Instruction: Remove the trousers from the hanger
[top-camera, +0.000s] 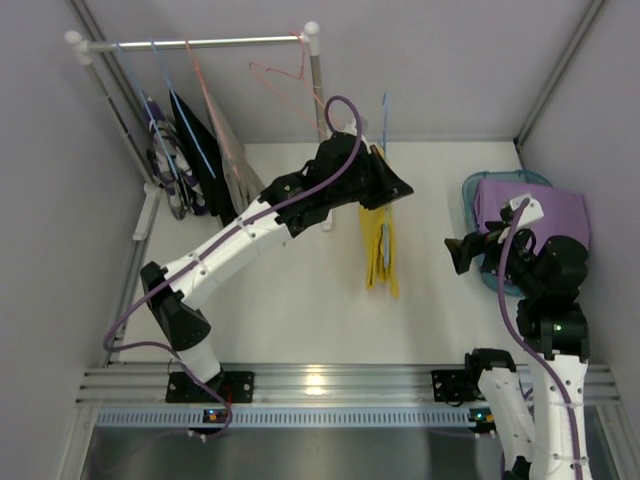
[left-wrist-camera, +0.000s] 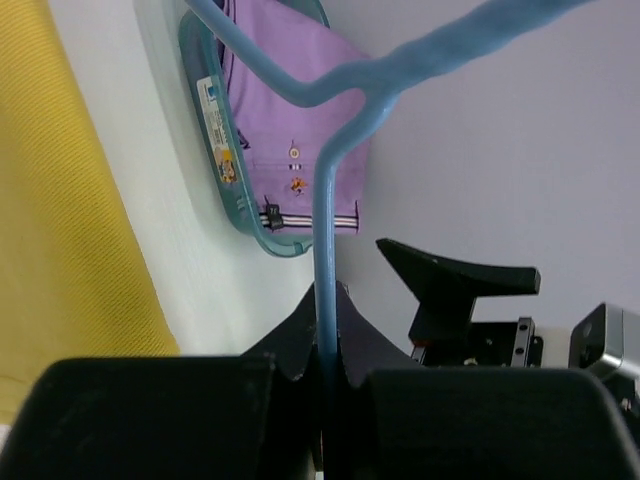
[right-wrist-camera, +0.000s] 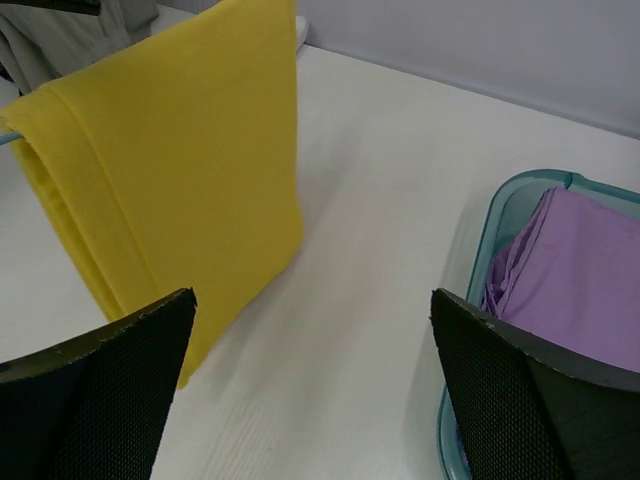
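My left gripper (top-camera: 388, 186) is shut on the stem of a blue hanger (left-wrist-camera: 325, 200), held above the table. Yellow trousers (top-camera: 380, 250) hang folded over that hanger's bar; they also show in the left wrist view (left-wrist-camera: 60, 200) and the right wrist view (right-wrist-camera: 180, 150). My right gripper (top-camera: 462, 252) is open and empty, facing the yellow trousers from the right with bare table between its fingertips (right-wrist-camera: 315, 350). Lilac trousers (top-camera: 545, 212) lie in a teal basket (top-camera: 478, 190). Patterned (top-camera: 165, 170), black (top-camera: 200, 150) and grey-beige (top-camera: 235, 160) trousers hang on the rack.
A white rack with a metal rail (top-camera: 200, 43) stands at the back left. An empty pink hanger (top-camera: 285, 78) hangs near its right post (top-camera: 314, 70). The teal basket (right-wrist-camera: 478, 262) sits at the right wall. White walls close in on three sides.
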